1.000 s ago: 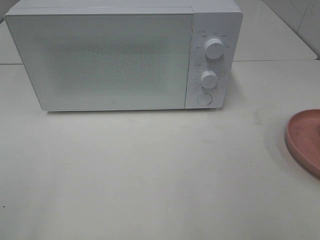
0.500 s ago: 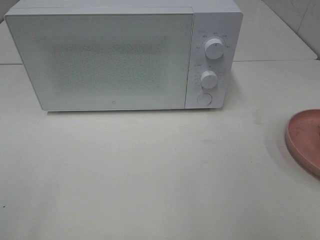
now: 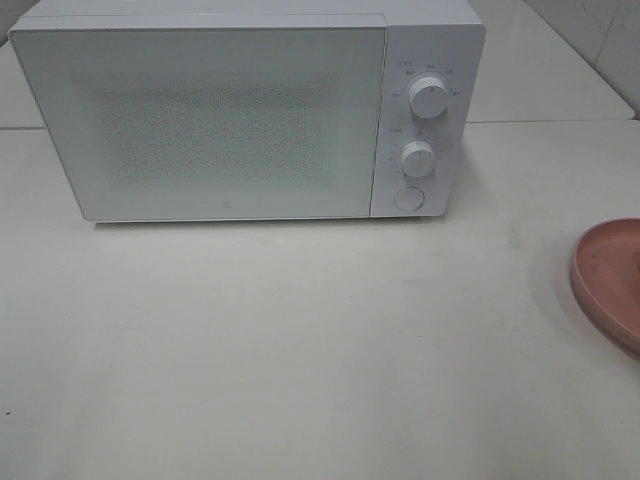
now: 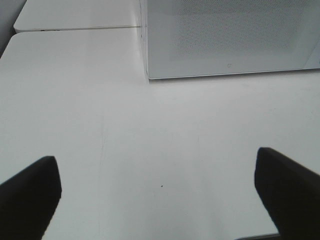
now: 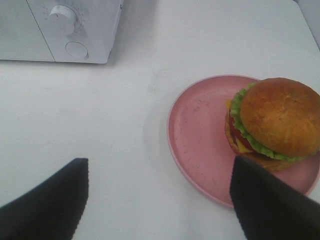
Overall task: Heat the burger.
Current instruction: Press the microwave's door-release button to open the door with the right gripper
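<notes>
Right claw (image 5: 159, 165) agape near glossy golden-brown burger (image 5: 275, 117), lettuce-fringed, on pink plate (image 5: 200, 130)

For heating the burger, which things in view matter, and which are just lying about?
For the job: burger, sitting on the pink plate; microwave, door shut; left tool and right tool, both open and empty.
Just there: the pink plate, only a carrier; the table.

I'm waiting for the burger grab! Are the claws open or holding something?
Left gripper: open, holding nothing.
Right gripper: open, holding nothing.
</notes>
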You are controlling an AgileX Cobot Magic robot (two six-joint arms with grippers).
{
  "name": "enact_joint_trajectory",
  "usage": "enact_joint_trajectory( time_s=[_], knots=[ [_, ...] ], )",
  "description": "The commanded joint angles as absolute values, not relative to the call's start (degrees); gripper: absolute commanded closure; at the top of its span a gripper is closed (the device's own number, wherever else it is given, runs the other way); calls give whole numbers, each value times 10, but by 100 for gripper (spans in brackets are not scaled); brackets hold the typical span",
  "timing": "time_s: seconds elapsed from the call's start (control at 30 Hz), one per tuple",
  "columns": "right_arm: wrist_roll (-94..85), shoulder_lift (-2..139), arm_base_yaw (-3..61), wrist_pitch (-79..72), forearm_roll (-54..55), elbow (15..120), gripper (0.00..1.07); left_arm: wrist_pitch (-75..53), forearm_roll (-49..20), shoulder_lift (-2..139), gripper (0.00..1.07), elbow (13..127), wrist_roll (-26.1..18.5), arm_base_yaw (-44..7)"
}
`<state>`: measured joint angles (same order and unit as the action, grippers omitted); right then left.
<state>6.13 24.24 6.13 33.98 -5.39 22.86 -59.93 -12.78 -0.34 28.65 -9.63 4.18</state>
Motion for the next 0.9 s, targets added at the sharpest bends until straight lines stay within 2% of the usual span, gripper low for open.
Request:
enact_joint_trajectory(
  time_s=[0.03, 0.33, 0.8, 0.9],
  knots=[
    [63, 260, 64, 272, -53, 209, 32, -596, -129, -14, 6, 285, -94, 41],
    [63, 343, 64, 96, -53, 164, 32, -596, -129, -14, 6, 285, -94, 41],
    [63, 499, 64, -144, -53, 164, 32, -596, -129, -14, 6, 285, -94, 41],
    [63, 510, 64, -158, -53, 164, 32, -596, -129, -14, 6, 285, -94, 41]
  ],
)
